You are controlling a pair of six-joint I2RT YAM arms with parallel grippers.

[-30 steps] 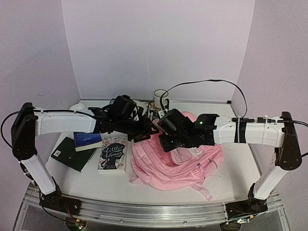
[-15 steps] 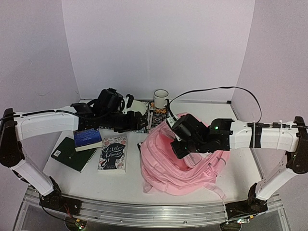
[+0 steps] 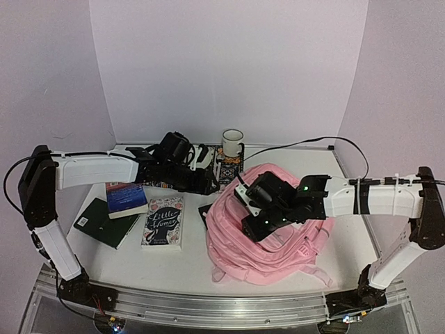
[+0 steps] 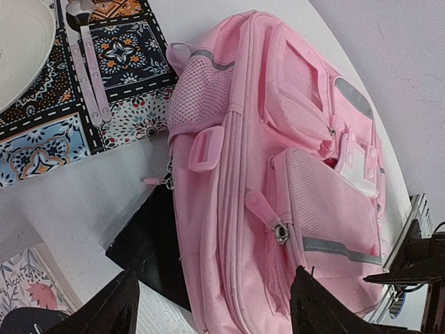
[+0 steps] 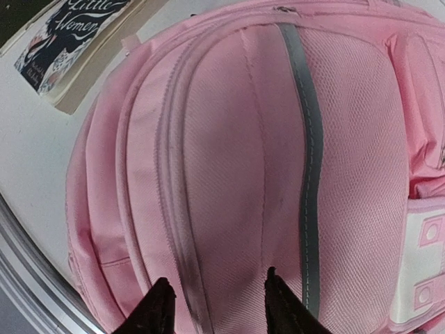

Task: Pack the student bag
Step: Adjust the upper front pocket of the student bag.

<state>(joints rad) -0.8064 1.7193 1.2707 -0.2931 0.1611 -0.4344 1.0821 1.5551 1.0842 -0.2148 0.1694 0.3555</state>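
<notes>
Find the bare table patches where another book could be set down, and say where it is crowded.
Free: the near strip between the Little Women book, the student bag and the front rail; the far right corner behind the bag. Crowded: the back left, with placemats, mug and books.

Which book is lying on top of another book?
The blue book: it rests partly on the dark green book. The Little Women book lies flat by itself.

left gripper [image 4: 212, 309] — jaws spread, empty | right gripper [image 5: 217, 306] — jaws parted, empty
</notes>
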